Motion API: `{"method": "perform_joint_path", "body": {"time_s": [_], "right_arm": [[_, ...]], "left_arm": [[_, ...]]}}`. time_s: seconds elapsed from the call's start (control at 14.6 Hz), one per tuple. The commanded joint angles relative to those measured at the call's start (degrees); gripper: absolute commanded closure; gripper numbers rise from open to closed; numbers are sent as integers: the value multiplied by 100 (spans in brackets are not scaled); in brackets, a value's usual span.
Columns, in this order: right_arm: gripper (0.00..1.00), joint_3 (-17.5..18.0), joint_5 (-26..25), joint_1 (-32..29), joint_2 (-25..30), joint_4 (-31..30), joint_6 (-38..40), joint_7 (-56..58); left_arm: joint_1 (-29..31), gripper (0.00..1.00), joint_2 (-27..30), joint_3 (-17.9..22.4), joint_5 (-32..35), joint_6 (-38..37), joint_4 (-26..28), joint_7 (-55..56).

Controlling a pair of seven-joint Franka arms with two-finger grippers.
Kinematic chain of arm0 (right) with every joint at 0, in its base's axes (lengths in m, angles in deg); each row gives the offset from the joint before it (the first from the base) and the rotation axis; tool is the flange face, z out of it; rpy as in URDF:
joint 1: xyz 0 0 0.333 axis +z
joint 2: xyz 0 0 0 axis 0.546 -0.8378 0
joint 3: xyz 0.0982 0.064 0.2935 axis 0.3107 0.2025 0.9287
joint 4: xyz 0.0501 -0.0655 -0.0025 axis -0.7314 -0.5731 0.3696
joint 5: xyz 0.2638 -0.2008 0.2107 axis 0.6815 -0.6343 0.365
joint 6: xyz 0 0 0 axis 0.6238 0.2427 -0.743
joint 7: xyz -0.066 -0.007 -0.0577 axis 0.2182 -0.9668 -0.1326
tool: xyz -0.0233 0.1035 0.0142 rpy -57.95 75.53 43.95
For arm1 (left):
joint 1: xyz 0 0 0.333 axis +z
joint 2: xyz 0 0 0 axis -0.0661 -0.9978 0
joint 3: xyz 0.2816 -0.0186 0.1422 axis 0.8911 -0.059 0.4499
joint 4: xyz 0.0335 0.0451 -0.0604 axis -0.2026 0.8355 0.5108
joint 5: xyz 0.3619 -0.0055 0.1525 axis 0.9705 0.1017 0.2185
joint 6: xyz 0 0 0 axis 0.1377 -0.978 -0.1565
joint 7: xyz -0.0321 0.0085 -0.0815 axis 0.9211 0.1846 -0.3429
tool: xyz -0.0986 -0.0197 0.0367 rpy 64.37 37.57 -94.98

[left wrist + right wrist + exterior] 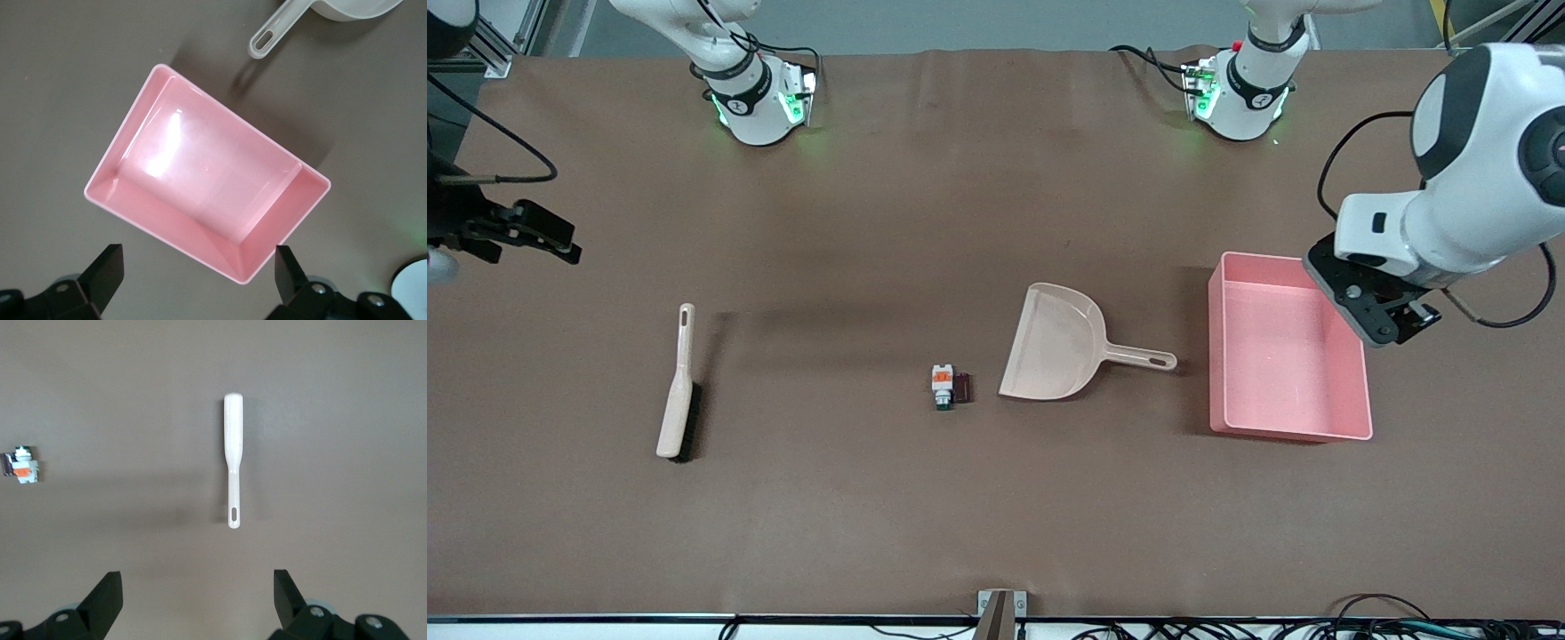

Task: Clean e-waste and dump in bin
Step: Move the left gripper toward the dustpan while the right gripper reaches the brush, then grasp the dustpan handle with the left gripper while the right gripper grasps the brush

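Observation:
The e-waste lies mid-table: a white component with orange parts and a green tip (942, 386) (22, 465), and a small dark maroon block (963, 387) touching it on the side toward the left arm's end. The pink bin (1280, 356) (200, 167) stands empty toward the left arm's end. My left gripper (1392, 322) (199, 275) hangs open over the bin's edge, holding nothing. My right gripper (547, 238) (198, 597) is open and empty in the air over the bare table at the right arm's end.
A beige dustpan (1056, 342) lies between the e-waste and the bin, its handle (273, 33) pointing at the bin. A beige hand brush (677, 384) (232, 453) lies toward the right arm's end. A small bracket (1000, 609) sits at the table's front edge.

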Motion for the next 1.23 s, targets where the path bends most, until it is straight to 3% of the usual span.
{"method": "perform_joint_path", "body": {"time_s": [0.0,0.55,0.89,1.16], "right_arm": [[0,49,-13,-63,-94,-353,-175,54],[0,49,-4,-151,-148,-2031,-1712,45],[0,49,-4,-221,-516,-2296,-2152,54],[0,49,-4,-248,-692,-3025,-3232,54]], "left_arm": [[-1,0,-162,-100,69,351,169,-163],[-1,0,-127,-469,112,1607,1399,-305],[-9,0,-4,-733,489,2372,2006,258],[-1,0,-4,-918,832,2760,2323,530]]}}
